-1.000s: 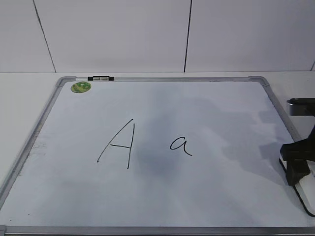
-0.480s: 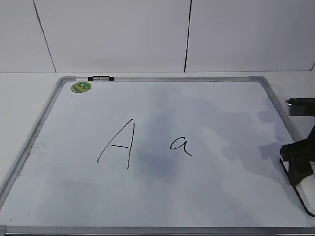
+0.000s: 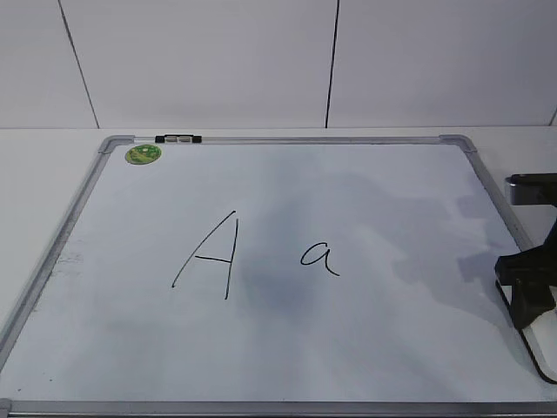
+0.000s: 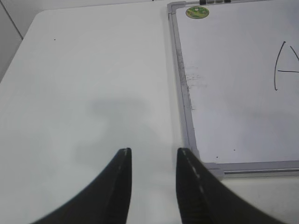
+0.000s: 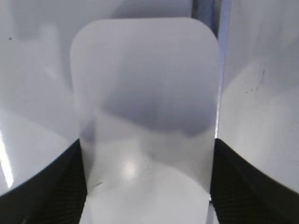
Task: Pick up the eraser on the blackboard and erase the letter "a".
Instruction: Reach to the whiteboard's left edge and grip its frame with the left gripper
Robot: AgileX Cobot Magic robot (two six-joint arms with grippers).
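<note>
The white eraser point(image 5: 145, 84) lies at the right edge of the blackboard point(image 3: 392, 200); in the exterior view only its near end point(image 3: 541, 350) shows below the gripper. My right gripper point(image 5: 147, 144) has a black finger against each long side of the eraser, shut on it; it shows at the far right of the exterior view point(image 3: 526, 296). The small letter "a" point(image 3: 319, 258) is at the board's middle, well left of that gripper. My left gripper point(image 4: 152, 151) is open and empty over the bare table, beside the board's point(image 4: 233, 93) near-left corner.
A larger capital "A" point(image 3: 213, 257) is written left of the "a"; part of it shows in the left wrist view point(image 4: 285, 65). A round green sticker point(image 3: 143, 154) and a small black-and-grey clip point(image 3: 177, 138) sit at the board's far-left top. A white wall stands behind.
My right gripper has hardly moved at the board's right edge. The letters and the board have not changed.
</note>
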